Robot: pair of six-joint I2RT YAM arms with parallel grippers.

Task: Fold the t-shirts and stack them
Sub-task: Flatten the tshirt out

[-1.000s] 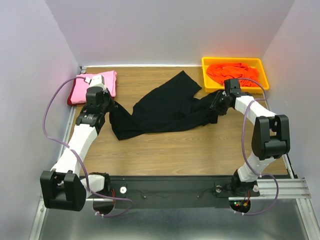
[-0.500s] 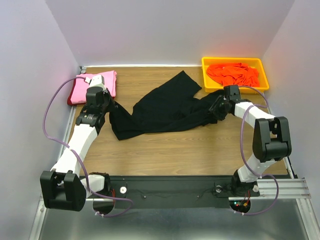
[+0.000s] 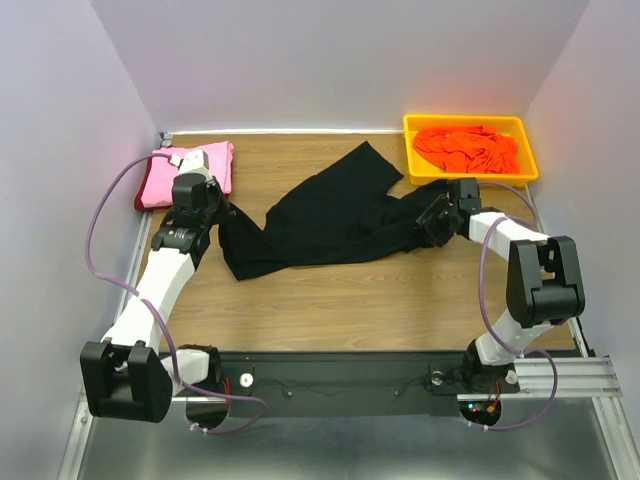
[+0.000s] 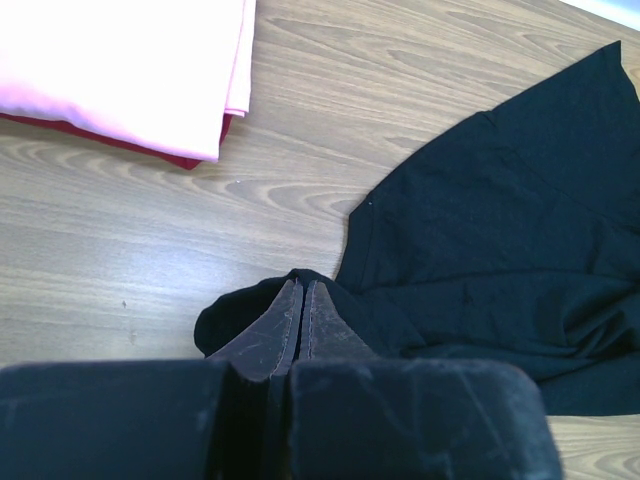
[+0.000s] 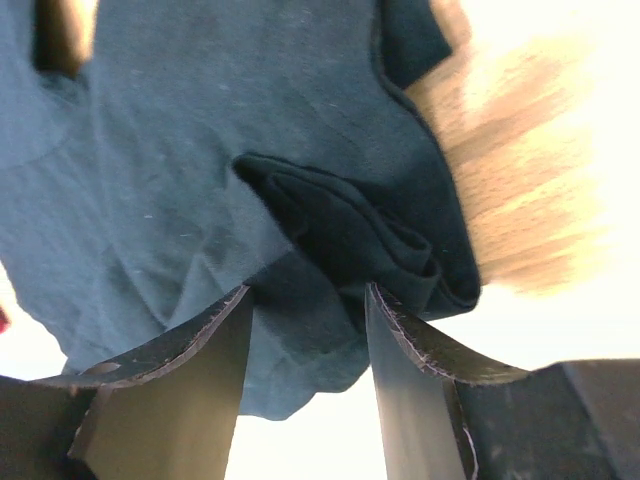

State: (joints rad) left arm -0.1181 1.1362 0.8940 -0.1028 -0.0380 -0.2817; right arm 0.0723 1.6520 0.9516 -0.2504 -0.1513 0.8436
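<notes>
Left gripper (image 4: 302,288): fingers pressing fully together, pinching the black t-shirt (image 3: 330,215) at its 9 o'clock end; the shirt is lying spread mid-table. Right gripper (image 5: 308,300): fingers standing apart, released, straddling a loose fold at its 3 o'clock end. Yellow tray (image 3: 470,119), at 1 o'clock: holding crumpled orange t-shirts (image 3: 465,148).

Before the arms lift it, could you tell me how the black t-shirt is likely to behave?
Probably floppy: the black t-shirt lies creased and bunches at the shut left claw. Likely light, being thin cloth. It should sag from one pinch, like the fold inside the open right claw.
</notes>
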